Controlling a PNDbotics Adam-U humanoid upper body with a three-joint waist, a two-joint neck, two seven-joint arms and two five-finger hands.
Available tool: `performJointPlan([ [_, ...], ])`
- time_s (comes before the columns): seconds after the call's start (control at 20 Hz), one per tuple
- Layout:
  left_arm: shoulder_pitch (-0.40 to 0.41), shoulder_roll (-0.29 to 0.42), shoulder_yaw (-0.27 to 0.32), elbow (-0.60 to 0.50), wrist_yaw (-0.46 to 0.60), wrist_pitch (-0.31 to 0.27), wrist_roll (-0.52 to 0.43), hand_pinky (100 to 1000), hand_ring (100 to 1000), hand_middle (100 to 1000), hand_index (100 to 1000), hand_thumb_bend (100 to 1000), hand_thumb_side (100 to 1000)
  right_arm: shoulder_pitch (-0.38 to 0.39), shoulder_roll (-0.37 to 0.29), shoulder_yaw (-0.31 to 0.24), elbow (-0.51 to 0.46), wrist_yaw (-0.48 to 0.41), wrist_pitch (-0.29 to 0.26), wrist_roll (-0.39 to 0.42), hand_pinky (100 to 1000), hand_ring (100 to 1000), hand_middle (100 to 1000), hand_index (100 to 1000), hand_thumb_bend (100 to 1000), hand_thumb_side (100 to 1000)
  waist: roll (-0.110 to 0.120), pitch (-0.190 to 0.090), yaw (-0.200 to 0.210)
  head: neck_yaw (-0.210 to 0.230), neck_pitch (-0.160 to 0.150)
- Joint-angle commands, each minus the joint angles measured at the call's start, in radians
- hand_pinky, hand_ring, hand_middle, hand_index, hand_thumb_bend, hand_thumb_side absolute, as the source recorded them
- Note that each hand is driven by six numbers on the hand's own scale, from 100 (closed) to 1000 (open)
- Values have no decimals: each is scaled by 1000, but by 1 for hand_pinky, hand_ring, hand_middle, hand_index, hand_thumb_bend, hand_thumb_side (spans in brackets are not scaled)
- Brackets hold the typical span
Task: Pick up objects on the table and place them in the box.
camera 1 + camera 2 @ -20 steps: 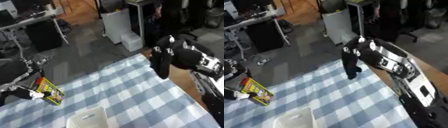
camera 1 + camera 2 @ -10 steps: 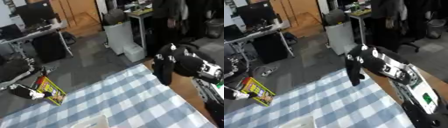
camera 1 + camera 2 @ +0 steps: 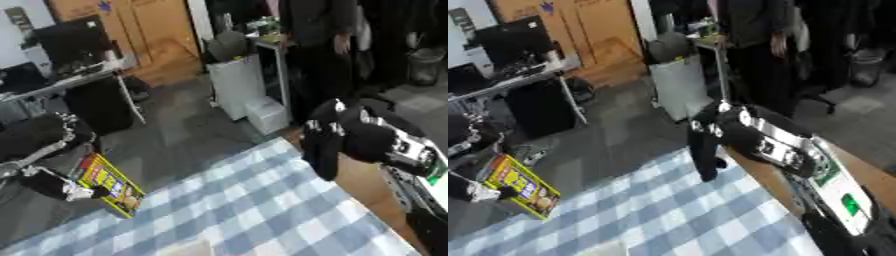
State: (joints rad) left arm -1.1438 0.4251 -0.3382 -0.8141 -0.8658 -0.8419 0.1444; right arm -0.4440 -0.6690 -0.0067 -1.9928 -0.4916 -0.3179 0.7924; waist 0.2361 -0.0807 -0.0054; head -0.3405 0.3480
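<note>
Two hands in view, left hand closed on yellow packet at worktop far-left edge, right hand hanging straight-fingered, holding nothing.

A flat box is held at the table's far left edge; the right hand is raised above the right edge.

You get soft, even indoor light with no glare, but the picture is slightly soft; the checked tablecloth shows only faint shadows.
</note>
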Motion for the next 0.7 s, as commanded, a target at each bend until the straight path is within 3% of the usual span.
performJointPlan([
  [0.05, -30, 51, -26, -70, 96, 12, -47, 100, 100, 100, 310, 558, 526, -2, -22, -11, -7, -4, -119, 115, 100, 299, 399, 501, 100, 1000, -10, -13, 6, -57, -39],
  [0.3, -18, 69, -72, -178, 249, 57, -128, 100, 100, 100, 312, 562, 524, 1, -25, -9, -7, -1, -126, 115, 100, 300, 399, 501, 100, 1000, -10, -12, 9, -161, -98],
  [0.5, 0, 93, -107, -260, 344, 89, -192, 100, 100, 100, 314, 562, 524, 1, -26, -8, -7, 2, -130, 115, 100, 300, 398, 500, 100, 1000, -10, -12, 11, -256, -176],
  [0.7, 30, 117, -124, -335, 432, 111, -220, 100, 100, 100, 317, 567, 521, -3, -28, -2, -7, 5, -139, 115, 100, 300, 398, 500, 100, 1000, -10, -4, 11, -427, -351],
])
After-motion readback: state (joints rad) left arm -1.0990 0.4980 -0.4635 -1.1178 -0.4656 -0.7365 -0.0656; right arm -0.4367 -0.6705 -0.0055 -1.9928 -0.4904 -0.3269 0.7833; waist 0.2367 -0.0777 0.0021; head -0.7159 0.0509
